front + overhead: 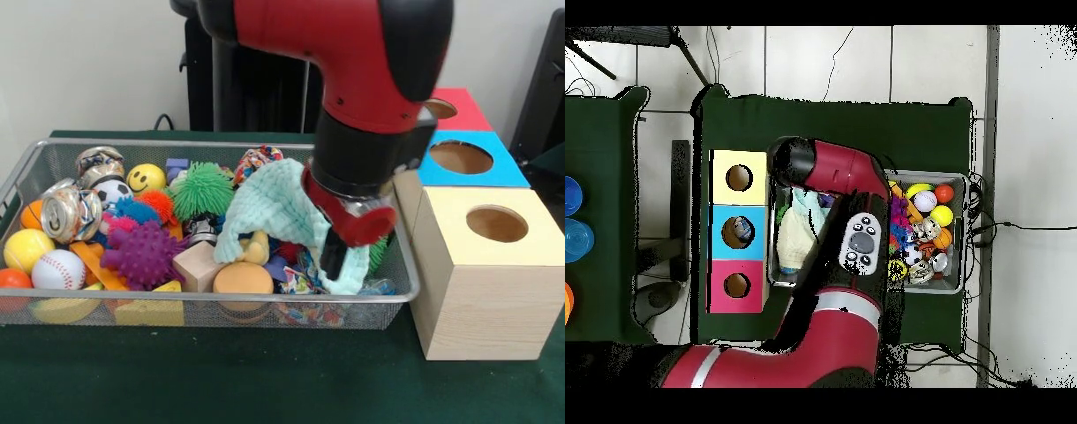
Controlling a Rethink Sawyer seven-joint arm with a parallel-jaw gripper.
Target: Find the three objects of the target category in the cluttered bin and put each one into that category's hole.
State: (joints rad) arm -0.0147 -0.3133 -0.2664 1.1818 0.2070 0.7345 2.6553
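While we cannot tell whether the tool (335,252) is apart or clamped, since its tips are sunk behind a mint-green knitted cloth (274,212), we judge the chief risk to be that cloth: draped loosely over the right half of the bin (177,305), it could snag and drag neighbouring toys out when the arm lifts, or slip free halfway to the boxes. We also see a second hazard in the crowding, because a rope toy (258,161), a wooden block (196,265) and a tan disc (243,278) lie just beside the cloth and could be nudged or trapped. We place the bin on the green tabletop (265,380), left of the yellow-topped box (485,274), with the blue-topped box (463,159) and red-topped box (455,108) farther back. We find the tool inside the bin's right end, near its front rim, touching the cloth, while the balls, a purple spiky ball (141,253) and a crushed can (71,214) sit well apart at the left.
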